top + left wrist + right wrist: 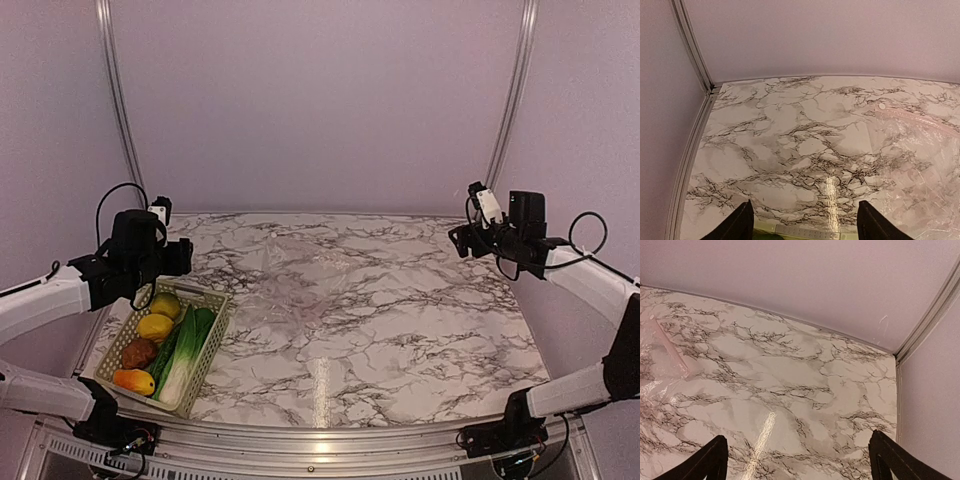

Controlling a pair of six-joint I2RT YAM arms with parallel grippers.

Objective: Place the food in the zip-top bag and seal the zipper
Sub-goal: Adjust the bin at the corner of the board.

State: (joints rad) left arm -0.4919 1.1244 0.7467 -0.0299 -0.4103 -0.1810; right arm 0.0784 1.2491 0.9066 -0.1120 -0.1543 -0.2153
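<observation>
Marble-look white-and-grey worktop (400, 330) filled the overhead view. The clear, thin zip-top plastic bag (300, 285) lay flat near its middle, almost lost against the veining. None of the toy food was in it yet. It all sat in a pale green lattice plastic basket (213, 345) at the near left: yellow lemon-like fruits (155, 327), a brown potato-like lump (138, 352), an orange piece (133, 381), a dark green cucumber (166, 352) and a green-and-white leek (178, 380). The left arm (60, 295) hung over the basket's far end, and the right arm (590, 275) was well off at the far right.

From the left wrist, the left jaws stood well apart with nothing between them. The bag's crinkly film showed at the right, with its pinkish zipper strip (920, 121) along the far edge.

From the right wrist, the right jaws were spread about as wide as they go, also empty, with just a corner of the bag at the left.

My guess: that film would be light, floppy and slippery, so pinch it at the stiffer zipper lip. The produce looked hard and smooth. I'd grab the long pieces mid-length, since the round ones could squirt out.
</observation>
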